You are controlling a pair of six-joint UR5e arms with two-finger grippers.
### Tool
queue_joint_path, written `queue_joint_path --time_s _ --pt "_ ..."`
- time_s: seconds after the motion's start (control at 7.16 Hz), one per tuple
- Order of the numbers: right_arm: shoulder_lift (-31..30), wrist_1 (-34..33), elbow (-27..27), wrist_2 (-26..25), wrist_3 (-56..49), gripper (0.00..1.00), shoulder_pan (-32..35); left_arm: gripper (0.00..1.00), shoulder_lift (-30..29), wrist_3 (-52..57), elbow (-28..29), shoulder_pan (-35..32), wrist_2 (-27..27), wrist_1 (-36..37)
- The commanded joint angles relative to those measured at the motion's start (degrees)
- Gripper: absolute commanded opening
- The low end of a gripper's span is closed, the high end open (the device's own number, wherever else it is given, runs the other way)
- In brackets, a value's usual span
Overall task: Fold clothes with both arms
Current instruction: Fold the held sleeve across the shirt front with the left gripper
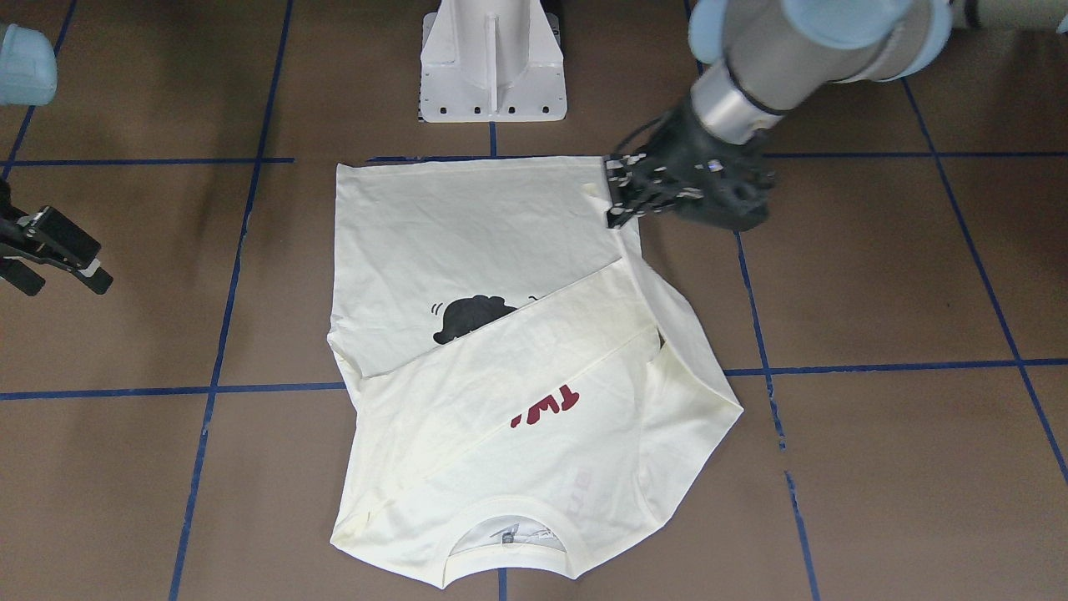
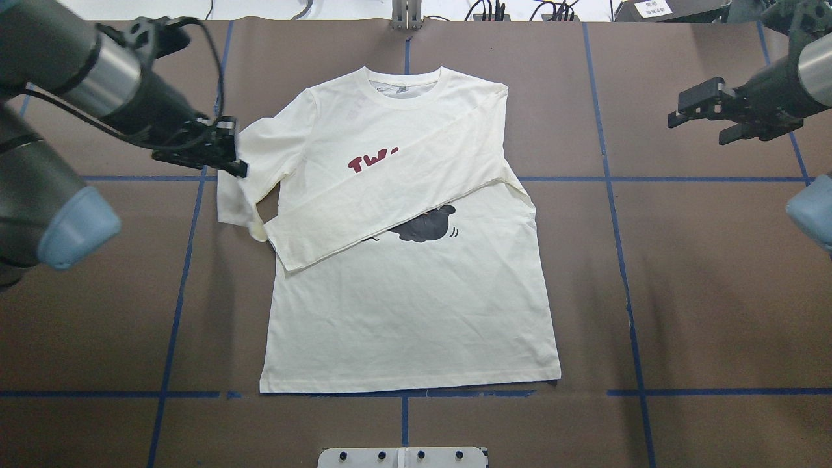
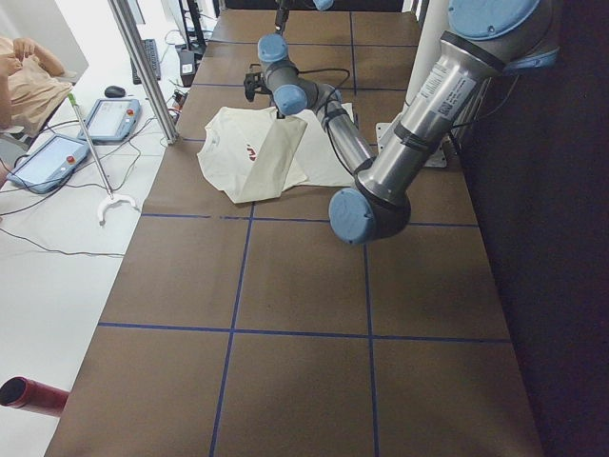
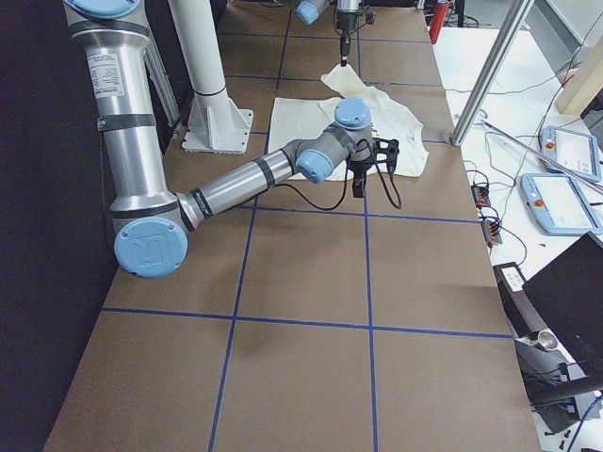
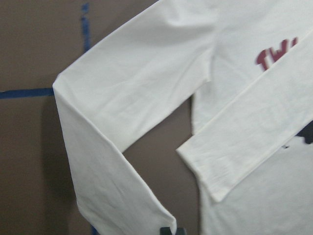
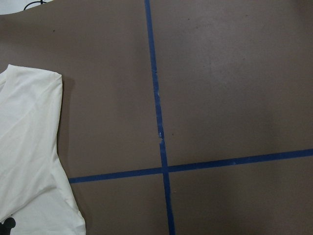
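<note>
The cream T-shirt (image 2: 416, 305) lies flat on the table, collar (image 2: 406, 83) away from the robot and hem towards it. One sleeve (image 2: 403, 195) is folded slantwise across the chest, hiding part of the black cat print (image 2: 426, 227) and the red lettering (image 2: 370, 161). My left gripper (image 2: 227, 156) is shut on the other sleeve (image 2: 273, 140) and holds its end up off the table. In the left wrist view this sleeve (image 5: 127, 103) hangs bent double. My right gripper (image 2: 705, 120) is open and holds nothing, hovering off the shirt's right side, well apart from it.
The white pedestal base (image 1: 492, 63) stands just behind the hem. Blue tape lines (image 2: 624, 260) grid the brown table (image 2: 715, 292). Past the far edge are metal posts (image 4: 485, 85), handheld pendants (image 4: 561, 202) and a seated person (image 3: 24, 81).
</note>
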Motion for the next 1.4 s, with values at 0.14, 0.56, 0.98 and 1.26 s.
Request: queue_joint_path --time_s 0.14,0.56,0.98,1.26 --pt "-1.8 0.1 1.0 0.1 -1.0 1.0 1.5 0.0 -21.3 -10.4 34.5 11.9 18.5 -19.2" --pt "-2.4 0.2 1.4 0.1 -0.9 1.0 1.5 0.0 -26.3 -12.1 49.2 16.3 29.4 -32.2" --pt "-3.2 0.2 2.7 0.1 -0.7 1.0 1.5 0.0 -28.4 -14.2 50.6 20.3 31.8 -32.4" --pt "-3.2 0.2 2.9 0.2 -0.3 1.0 1.4 0.06 -28.9 -15.6 50.5 21.9 31.8 -32.3"
